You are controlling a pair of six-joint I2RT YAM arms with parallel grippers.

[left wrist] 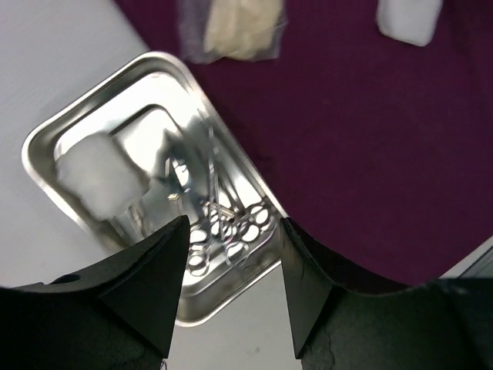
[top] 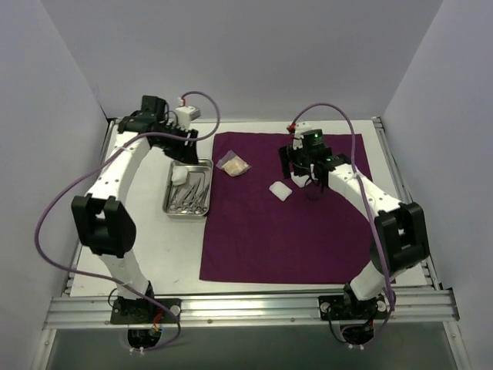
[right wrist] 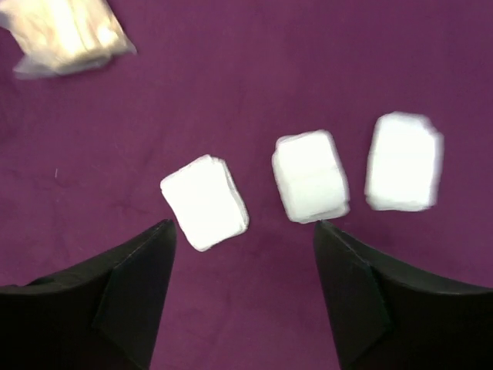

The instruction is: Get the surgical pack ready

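White table [top: 166, 254], flat top, metal rail [top: 254, 307] along its near edge. Two things lie straight on it. Big dark purple cloth [top: 285, 239] spread flat over the middle and right, far edge close to the table's back edge, near edge stopping short of the rail. Small rectangular steel tray [top: 185, 214] on the bare white top left of the cloth, long side running along the cloth's left edge, right rim just at that edge. Bare white strip left of the tray and in front of the cloth.
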